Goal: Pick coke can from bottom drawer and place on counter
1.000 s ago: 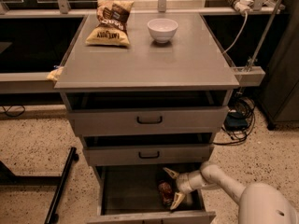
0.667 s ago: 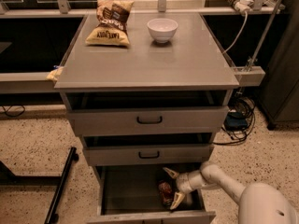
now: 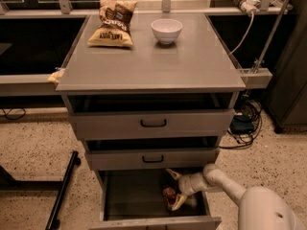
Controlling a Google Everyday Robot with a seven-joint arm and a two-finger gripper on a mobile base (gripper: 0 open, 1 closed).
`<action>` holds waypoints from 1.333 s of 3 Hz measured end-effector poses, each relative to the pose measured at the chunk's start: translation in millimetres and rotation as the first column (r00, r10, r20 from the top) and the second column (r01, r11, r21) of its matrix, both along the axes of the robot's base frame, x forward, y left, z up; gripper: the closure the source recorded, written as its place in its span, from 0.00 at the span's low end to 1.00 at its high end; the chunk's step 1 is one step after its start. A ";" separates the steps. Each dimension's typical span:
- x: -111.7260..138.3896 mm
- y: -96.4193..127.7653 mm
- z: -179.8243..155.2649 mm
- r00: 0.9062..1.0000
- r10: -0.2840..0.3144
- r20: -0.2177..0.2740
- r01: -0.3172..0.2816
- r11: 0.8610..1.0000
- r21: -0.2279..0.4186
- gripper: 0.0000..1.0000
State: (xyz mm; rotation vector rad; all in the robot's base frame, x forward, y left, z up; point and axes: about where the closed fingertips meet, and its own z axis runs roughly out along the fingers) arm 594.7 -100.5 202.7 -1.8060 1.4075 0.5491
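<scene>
We see a grey counter (image 3: 192, 66) carrying a chip bag (image 3: 113, 24) and white bowl (image 3: 166, 30); the gripper (image 3: 175, 189) reaches into the bottom drawer (image 3: 129, 198).

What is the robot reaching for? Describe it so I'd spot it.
Below the grey counter, go down to the pulled-out bottom drawer. On the right of its floor is the coke can, between the spread fingers of the robot's pale gripper. It is small and red, unlike the chip bag and white bowl up on the counter.

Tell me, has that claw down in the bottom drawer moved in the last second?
No. The gripper stays in the bottom drawer, just right of the middle drawer's handle above it, its fingers spread around the coke can.
</scene>
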 end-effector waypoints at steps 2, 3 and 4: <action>14.6 -5.6 -22.5 0.999 -0.038 -0.016 0.037 0.999 -0.039 0.00; 13.2 -14.0 -35.1 0.997 -0.068 -0.040 0.066 0.996 -0.063 0.00; 11.7 -20.0 -44.4 0.994 -0.090 -0.055 0.086 0.993 -0.075 0.00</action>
